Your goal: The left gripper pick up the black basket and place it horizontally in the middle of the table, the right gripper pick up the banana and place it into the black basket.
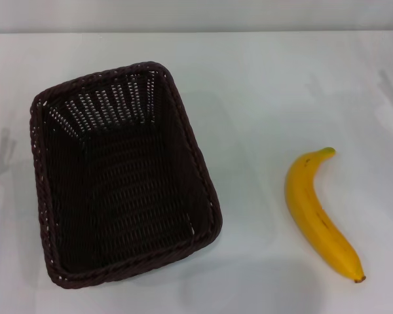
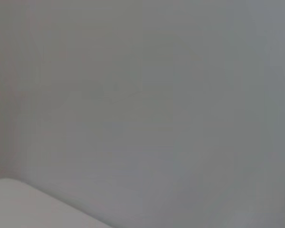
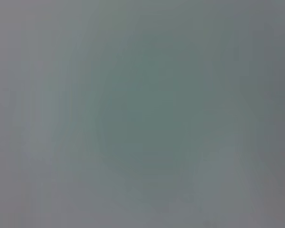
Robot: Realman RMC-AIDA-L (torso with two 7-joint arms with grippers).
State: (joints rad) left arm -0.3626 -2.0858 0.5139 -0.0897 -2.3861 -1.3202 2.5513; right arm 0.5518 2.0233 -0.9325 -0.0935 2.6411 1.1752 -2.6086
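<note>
On the left of the white desk (image 1: 262, 78) sits the black basket (image 1: 121, 173), upright, its long axis running front to back and slightly skewed, nothing inside. Well apart to its right lies the banana (image 1: 318, 212), flat on the desk, greenish stem pointing away, brown tip toward the robot. Neither end effector appears in any view, so their opening cannot be told.

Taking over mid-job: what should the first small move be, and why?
Probably bring the left gripper in over the basket: it sits empty on the left with its long side running away from the robot, and the banana lies apart on the right. Neither gripper is in view.
</note>
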